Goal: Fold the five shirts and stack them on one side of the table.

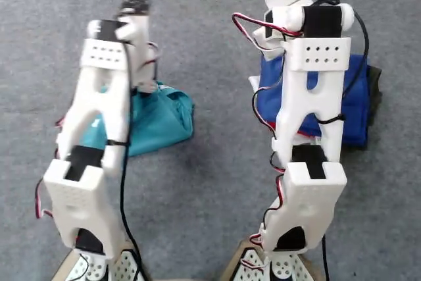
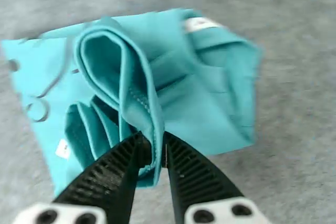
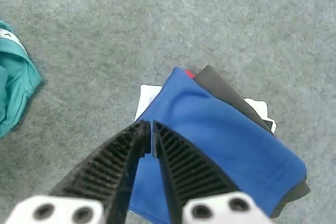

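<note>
the left gripper [image 2: 152,144] has its black ribbed jaws pinched almost shut on a doubled fold of the teal cotton shirt [image 2: 205,77], so the layers stay together. the rest of the cloth lies bunched on the grey felt table cover [image 1: 210,51], at about 9 o'clock from the table's middle. by the look of it, this last shirt is mid-fold and not yet flat. the right gripper [image 3: 151,129] hangs over an edge of the folded blue shirt [image 3: 226,150], jaws closed to a thin slit with nothing between them, likely parked out of the way. the blue shirt tops the stack at 3 o'clock. a dark shirt [image 3: 226,90], a white shirt [image 3: 149,95] and a sliver of red cloth [image 3: 190,73] show beneath, kept aside to leave folding room.
</note>
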